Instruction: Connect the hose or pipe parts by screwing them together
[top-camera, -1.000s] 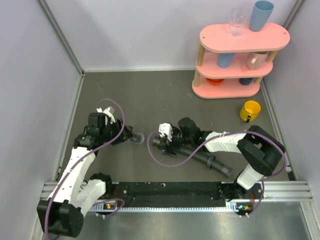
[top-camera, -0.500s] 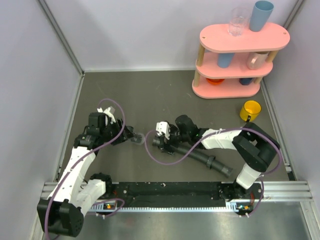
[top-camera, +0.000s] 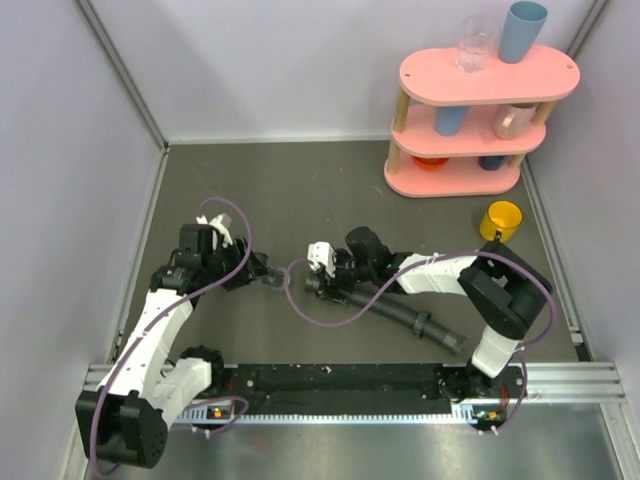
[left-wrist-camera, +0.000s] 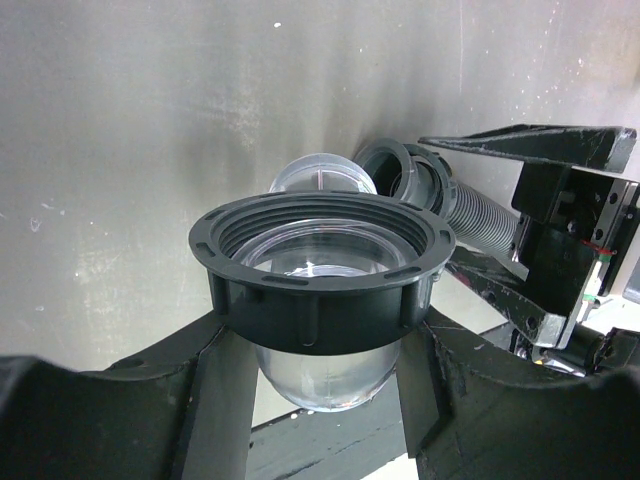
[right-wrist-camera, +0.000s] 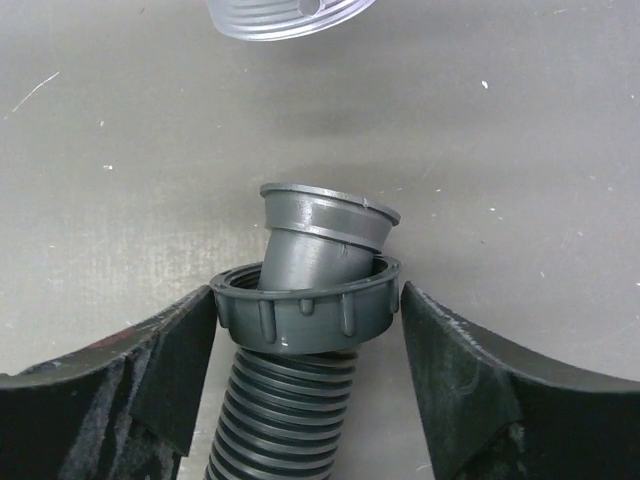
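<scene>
My left gripper (left-wrist-camera: 320, 345) is shut on a clear plastic bowl (left-wrist-camera: 322, 375) that carries a dark threaded ring nut (left-wrist-camera: 320, 285) on its rim. It hangs at centre-left (top-camera: 262, 275) in the top view. The black ribbed hose (top-camera: 405, 313) lies diagonally on the table. Its near end has a grey ring nut (right-wrist-camera: 305, 318) with a tilted grey spigot (right-wrist-camera: 322, 235) poking out. My right gripper (right-wrist-camera: 307, 300) straddles that nut, the left finger touching it and a thin gap at the right finger. The hose end (left-wrist-camera: 408, 172) faces the clear part from a short distance.
A pink three-tier shelf (top-camera: 470, 125) with cups stands at the back right. A yellow mug (top-camera: 502, 221) sits on the table near it. Purple cables (top-camera: 325, 322) loop beside both arms. Walls close in the left and right sides.
The right gripper's jaws have narrowed around the hose's ring nut, and that arm has crept a little left toward the left gripper. The left gripper has held still.
</scene>
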